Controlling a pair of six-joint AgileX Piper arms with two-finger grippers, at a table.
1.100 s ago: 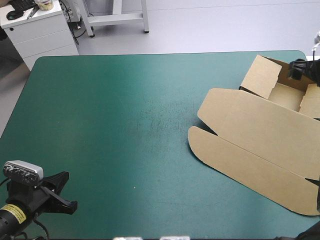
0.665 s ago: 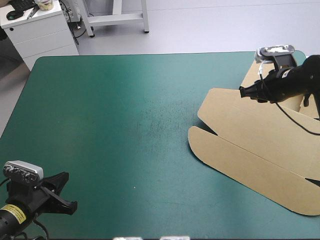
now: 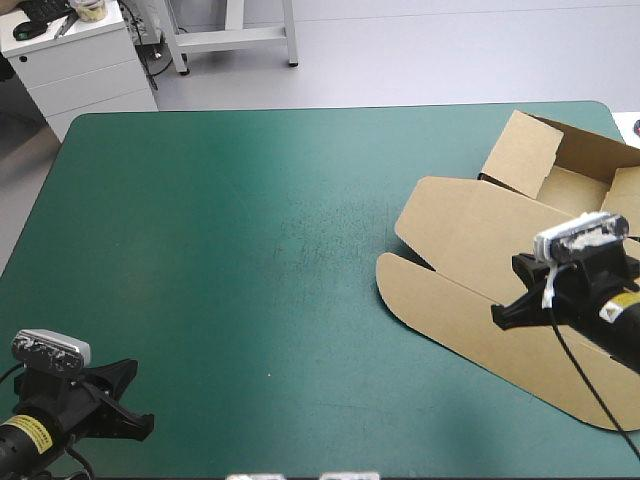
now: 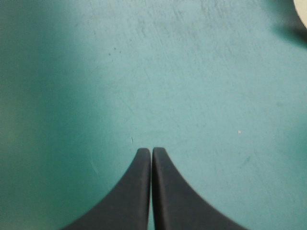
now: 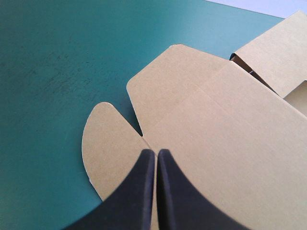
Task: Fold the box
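Standing behind the robot and reading across from the lower left of the frame, I first see the left gripper low over the near left corner of the table. Its black fingers are pressed together into one pointed arch, only a hairline between them, with nothing caught there. Under and ahead of it lies only the teal-green cover. Toward the middle of the frame the cover carries a patch of faint dark scuff marks.

Right of centre lies the box, which fills the right side of the frame from the upper right corner down toward the lower right. Its lid lies flat on the cover. The lid's front strip is flat as well, its rounded end pointing toward the table's middle. In the upper right, near the far right corner of the table, the tray end has walls raised. One upright wall faces the lid, and the tray floor is open to view.

At the lower right of the frame the right gripper hangs over the flat board. Its fingers are closed tip to tip and hold nothing. The tip sits just short of the notch where the rounded flap meets the lid's crease. I cannot tell whether it touches the board.
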